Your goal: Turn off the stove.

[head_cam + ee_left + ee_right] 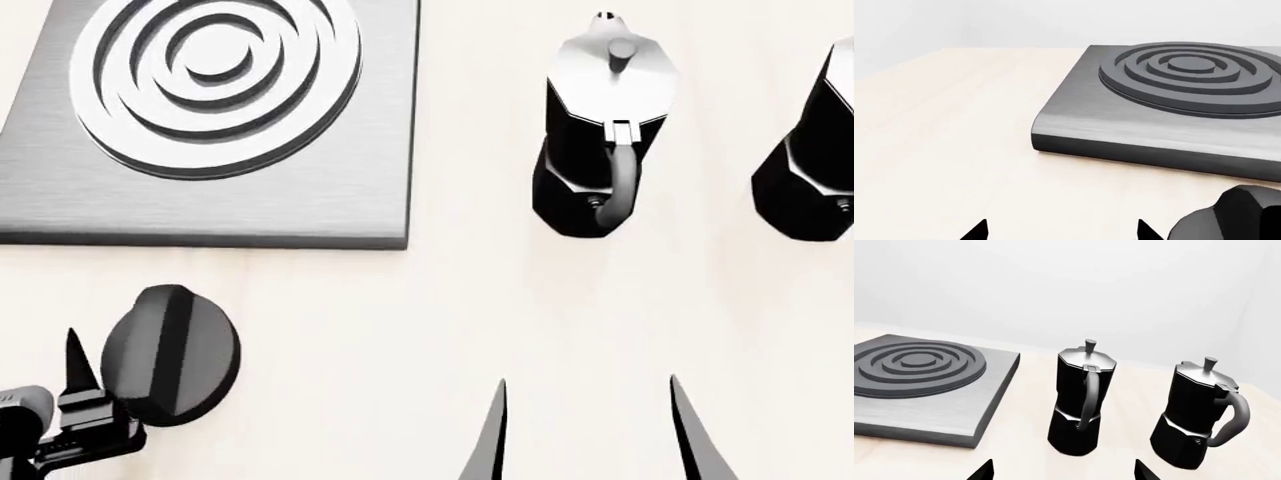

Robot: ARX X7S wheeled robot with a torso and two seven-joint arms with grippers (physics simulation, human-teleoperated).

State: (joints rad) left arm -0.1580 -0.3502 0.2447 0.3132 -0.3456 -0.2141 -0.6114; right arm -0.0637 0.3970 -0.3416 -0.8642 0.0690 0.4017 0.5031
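**Stove and knob on the counter, both pincers open and empty**

The stove is a flat, square, brushed-grey slab lying on the pale wooden counter, at the upper left of the head view. Its round burner of raised concentric rings takes up most of the top face. In front of the slab's near edge, apart from it, sits the round black knob with a raised ridge across its face; the ridge runs roughly toward the stove, tilted slightly.

The left pincer is just beside the knob on its left side. One pointed fingertip stands close against the knob's rim; whether it touches cannot be told. In the left wrist view the two dark tips stand well apart with bare counter between them, so this pincer is spread wide and holds nothing; the knob lies off to one side of the gap, not inside it.

The right pincer hovers over bare counter at the lower middle of the head view, its two slim fingers parted and empty.

Beyond it, to the right of the stove, two black-and-silver coffee pots stand upright: the nearer pot in full sight, the other pot cut by the picture's right edge.
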